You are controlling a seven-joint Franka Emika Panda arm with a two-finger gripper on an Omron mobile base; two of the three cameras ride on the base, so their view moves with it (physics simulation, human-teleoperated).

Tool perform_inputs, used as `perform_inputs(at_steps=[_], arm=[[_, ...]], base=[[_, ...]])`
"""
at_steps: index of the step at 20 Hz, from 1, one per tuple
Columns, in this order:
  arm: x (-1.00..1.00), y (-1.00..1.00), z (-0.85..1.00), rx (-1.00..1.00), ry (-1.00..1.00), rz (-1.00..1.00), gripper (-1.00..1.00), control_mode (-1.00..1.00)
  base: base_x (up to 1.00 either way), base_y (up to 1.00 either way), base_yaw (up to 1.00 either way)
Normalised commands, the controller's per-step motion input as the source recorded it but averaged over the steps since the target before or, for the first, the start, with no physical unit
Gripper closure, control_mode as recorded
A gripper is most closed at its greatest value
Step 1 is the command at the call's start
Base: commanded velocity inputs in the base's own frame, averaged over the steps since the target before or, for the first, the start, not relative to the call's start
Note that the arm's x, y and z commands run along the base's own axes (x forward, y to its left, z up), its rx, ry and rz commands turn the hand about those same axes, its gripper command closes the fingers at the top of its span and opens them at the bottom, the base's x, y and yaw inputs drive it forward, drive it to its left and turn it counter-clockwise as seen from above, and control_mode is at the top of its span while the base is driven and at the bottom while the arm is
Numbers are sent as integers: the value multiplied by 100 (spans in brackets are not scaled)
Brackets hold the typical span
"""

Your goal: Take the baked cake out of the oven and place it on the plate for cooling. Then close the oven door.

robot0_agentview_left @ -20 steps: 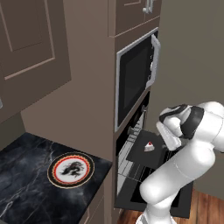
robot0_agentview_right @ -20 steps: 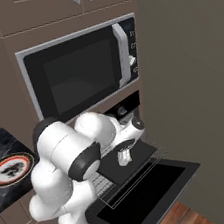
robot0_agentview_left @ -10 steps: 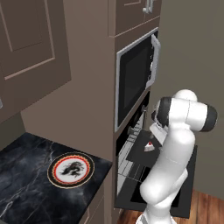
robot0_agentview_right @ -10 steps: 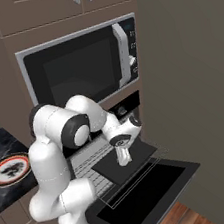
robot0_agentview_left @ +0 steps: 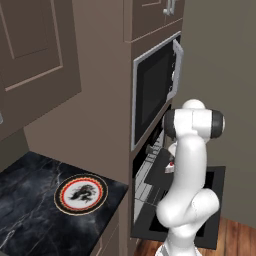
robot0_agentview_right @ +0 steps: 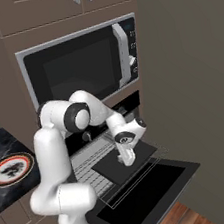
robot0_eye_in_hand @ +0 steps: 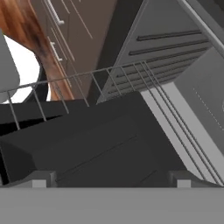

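White arm has swung further in over the pulled-out dark tray (robot0_agentview_right: 125, 163) since earlier, gripper (robot0_agentview_right: 125, 158) now just above it, jaws apart, holding nothing.

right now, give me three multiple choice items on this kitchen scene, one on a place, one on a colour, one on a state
1. Where is the plate?
A. on the dark marble counter
B. on the oven rack
C. on the floor

2. What colour is the plate's rim?
A. blue
B. red-orange and gold
C. plain green

3. How does the oven door stand?
A. shut
B. taken off
C. folded down open

Answers:
1 A: the left base view shows the plate flat on the counter, left of the oven.
2 B: a red-orange and gold ring circles its white centre.
3 C: the right base view shows the door lying open below the pulled-out rack, with the gripper above the dark tray.
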Motion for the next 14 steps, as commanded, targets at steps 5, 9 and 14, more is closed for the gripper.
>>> perform_inputs(at_steps=[5,9,14], arm=[[24,0,-14,0,0,11,-100,-100],[28,2,-9,0,0,8,-100,-100],[21,1,-13,0,0,3,-100,-100]], base=[[0,0,0],[0,0,0],[0,0,0]])
